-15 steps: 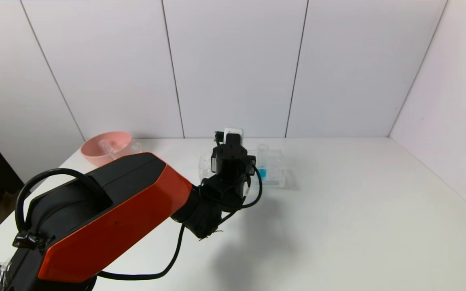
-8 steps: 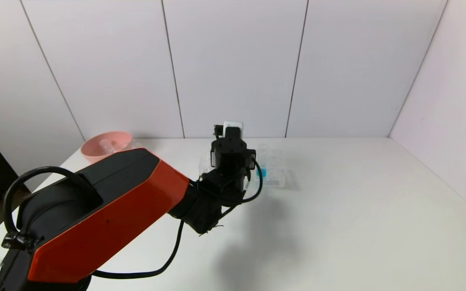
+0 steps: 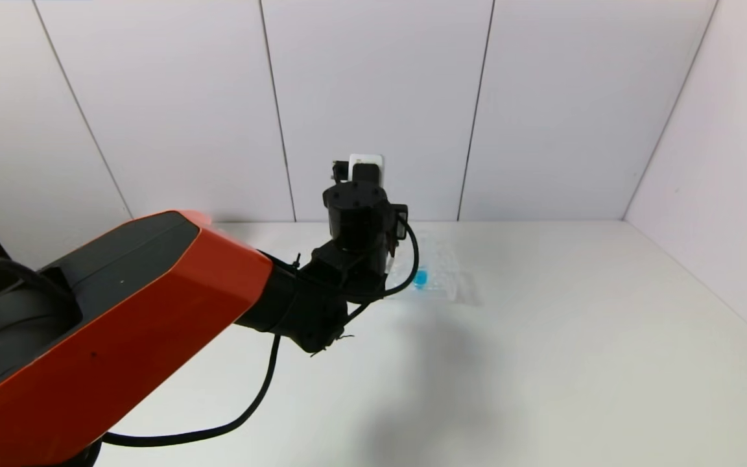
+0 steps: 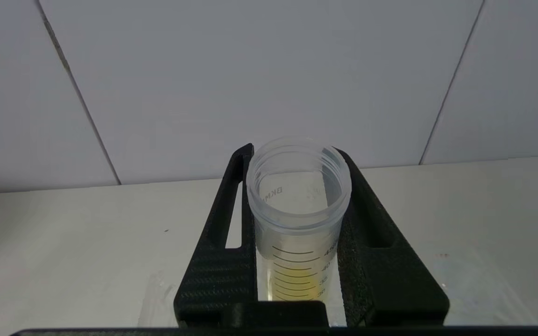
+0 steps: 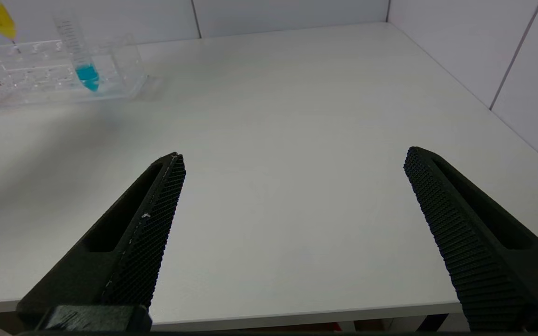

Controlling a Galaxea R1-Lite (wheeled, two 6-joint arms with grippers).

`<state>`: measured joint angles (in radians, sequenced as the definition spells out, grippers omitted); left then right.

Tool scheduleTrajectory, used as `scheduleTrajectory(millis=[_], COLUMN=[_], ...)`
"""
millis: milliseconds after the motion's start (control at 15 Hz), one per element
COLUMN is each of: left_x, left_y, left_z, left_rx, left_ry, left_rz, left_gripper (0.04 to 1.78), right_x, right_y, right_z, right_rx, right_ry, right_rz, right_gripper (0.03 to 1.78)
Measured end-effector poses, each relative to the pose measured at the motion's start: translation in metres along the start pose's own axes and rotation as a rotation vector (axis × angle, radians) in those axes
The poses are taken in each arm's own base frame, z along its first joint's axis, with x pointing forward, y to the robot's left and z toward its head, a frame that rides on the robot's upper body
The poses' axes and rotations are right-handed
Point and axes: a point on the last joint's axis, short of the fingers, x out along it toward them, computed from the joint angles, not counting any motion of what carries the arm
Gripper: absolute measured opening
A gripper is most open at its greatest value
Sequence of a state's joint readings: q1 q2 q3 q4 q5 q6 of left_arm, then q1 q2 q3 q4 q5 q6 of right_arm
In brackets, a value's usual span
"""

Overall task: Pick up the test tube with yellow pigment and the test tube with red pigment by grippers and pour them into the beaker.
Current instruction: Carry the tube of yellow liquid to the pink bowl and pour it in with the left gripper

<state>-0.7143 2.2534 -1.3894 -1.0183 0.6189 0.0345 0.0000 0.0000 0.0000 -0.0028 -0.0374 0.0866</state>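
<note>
Two tubes visible: one test tube with yellow pigment [image 4: 297, 224], clamped in the left gripper [image 4: 297, 186], and one tube with blue liquid [image 5: 82, 56] standing in the rack. No red tube can be made out in any view.

One clear tube rack [image 5: 119, 70] on the far part of the surface [image 3: 574, 337], holes partly hidden by the left arm in the head view.

Two grippers: the left one raised over the rack, and the right gripper [image 5: 292, 196] near the front edge of the surface, fingers spread wide with nothing between them.

One black cable [image 3: 263, 408] looping under the left arm.
</note>
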Motion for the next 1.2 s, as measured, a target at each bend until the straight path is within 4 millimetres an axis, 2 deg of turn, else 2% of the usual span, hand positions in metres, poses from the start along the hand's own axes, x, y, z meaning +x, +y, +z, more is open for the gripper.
scheduleTrajectory(millis=[333, 600, 800, 1200], left_x=[-0.012, -0.041, -0.061, -0.089], left_y=[0.009, 0.041, 0.090, 0.213], left_z=[0.021, 0.032, 0.040, 0.056], left_rx=[0.007, 0.057, 0.078, 0.060], left_ry=[0.017, 0.109, 0.178, 0.262], left_rz=[-0.050, -0.221, -0.315, -0.337], left_gripper=[0.49, 0.49, 0.49, 0.49], right_x=[0.000, 0.000, 0.000, 0.000], right_y=[0.000, 0.000, 0.000, 0.000], right_z=[0.000, 0.000, 0.000, 0.000], right_rx=[0.000, 0.000, 0.000, 0.000], right_ry=[0.000, 0.000, 0.000, 0.000], right_rz=[0.000, 0.000, 0.000, 0.000], right_gripper=[1.71, 1.71, 1.71, 1.71])
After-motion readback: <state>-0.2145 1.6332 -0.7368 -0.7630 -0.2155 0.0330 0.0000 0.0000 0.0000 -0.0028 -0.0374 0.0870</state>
